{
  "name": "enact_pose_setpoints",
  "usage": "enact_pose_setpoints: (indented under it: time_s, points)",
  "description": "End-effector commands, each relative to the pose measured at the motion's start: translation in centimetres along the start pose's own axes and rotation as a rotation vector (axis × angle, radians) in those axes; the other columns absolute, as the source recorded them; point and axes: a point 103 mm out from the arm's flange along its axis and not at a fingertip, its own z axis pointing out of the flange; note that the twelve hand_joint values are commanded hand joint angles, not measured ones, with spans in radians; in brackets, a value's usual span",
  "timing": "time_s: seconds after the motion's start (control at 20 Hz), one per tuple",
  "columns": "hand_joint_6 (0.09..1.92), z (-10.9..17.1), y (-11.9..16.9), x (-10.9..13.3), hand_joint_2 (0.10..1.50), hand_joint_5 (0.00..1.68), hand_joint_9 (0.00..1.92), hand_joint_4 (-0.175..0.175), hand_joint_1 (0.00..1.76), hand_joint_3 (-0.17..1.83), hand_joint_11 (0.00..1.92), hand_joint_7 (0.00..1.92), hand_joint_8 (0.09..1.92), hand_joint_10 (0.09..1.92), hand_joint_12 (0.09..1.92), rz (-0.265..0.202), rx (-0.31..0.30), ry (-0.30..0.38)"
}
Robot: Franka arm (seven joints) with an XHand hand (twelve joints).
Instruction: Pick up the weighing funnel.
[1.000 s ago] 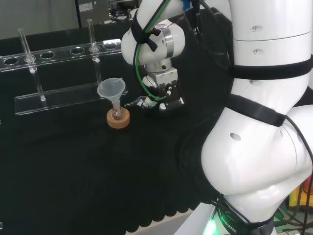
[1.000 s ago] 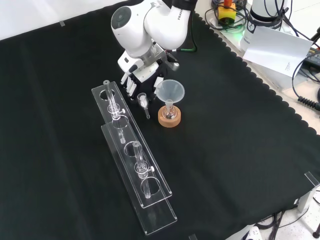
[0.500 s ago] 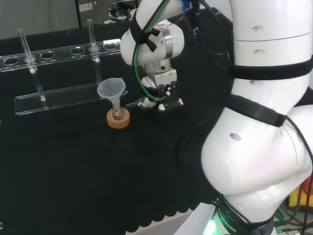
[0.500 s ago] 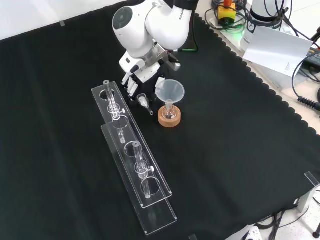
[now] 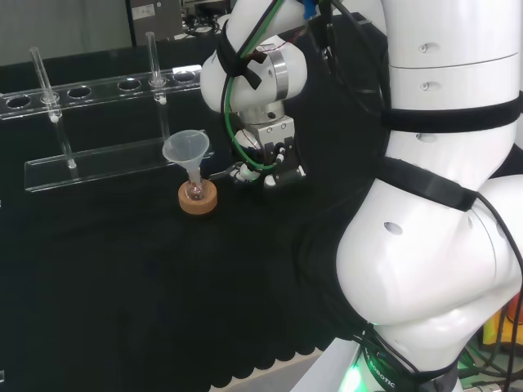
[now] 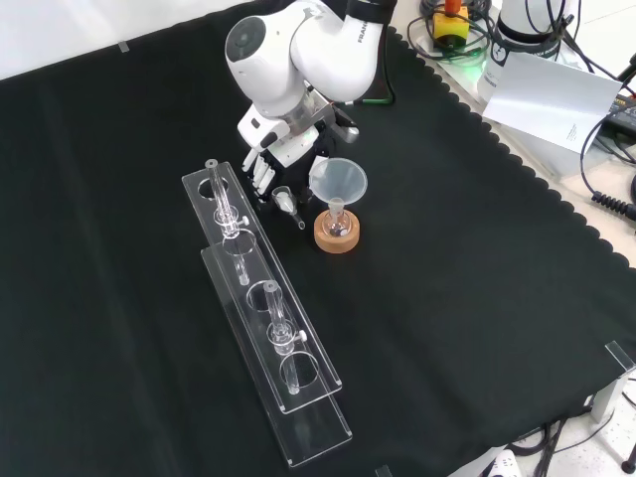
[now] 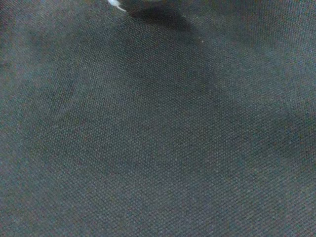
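The weighing funnel [image 6: 288, 203] is a small clear scoop with a short stem. In the front view it sits just below the hand [image 6: 282, 159], tilted, with its stem pointing down and to the right. The hand's curled fingers [image 6: 261, 175] close on its scoop end. In the head view the weighing funnel [image 5: 227, 172] sticks out to the left of the hand [image 5: 276, 160], stem toward the big funnel. The wrist view shows black cloth [image 7: 158, 128] and a small white tip at the picture's edge.
The big funnel [image 6: 338, 180] stands in a small flask on a cork ring [image 6: 336, 236], close to the right of the hand in the front view. A long clear test tube rack [image 6: 270, 318] with upright tubes lies left of it. The arm's white links [image 5: 441, 196] rise at the head view's right.
The weighing funnel has turned from pointing straight down the front view to a slant, its stem swung toward the cork ring. The hand has shifted slightly sideways with it.
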Motion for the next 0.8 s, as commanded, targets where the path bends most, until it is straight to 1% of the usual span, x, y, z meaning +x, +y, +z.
enact_pose_setpoints:
  time_s: [0.05, 0.3, 0.65, 0.8]
  points:
    - [0.58, 0.15, 0.11, 0.16, 1.01, 0.5, 0.73, -0.05, 0.98, -0.17, 0.39, 0.53, 0.71, 0.58, 1.3, -0.006, 0.004, -0.001]
    - [0.61, 0.33, 0.15, 0.12, 1.01, 0.57, 0.75, -0.039, 0.99, -0.17, 0.4, 0.55, 0.72, 0.58, 1.3, -0.003, 0.017, -0.002]
    - [0.64, 0.44, 0.23, 0.32, 1.02, 0.62, 0.77, -0.028, 0.99, -0.17, 0.41, 0.6, 0.69, 0.57, 1.29, -0.022, 0.028, 0.002]
    - [0.65, 0.63, 0.39, 0.23, 1.03, 0.65, 0.78, -0.019, 1.0, -0.17, 0.42, 0.61, 0.69, 0.56, 1.29, -0.013, 0.062, 0.001]
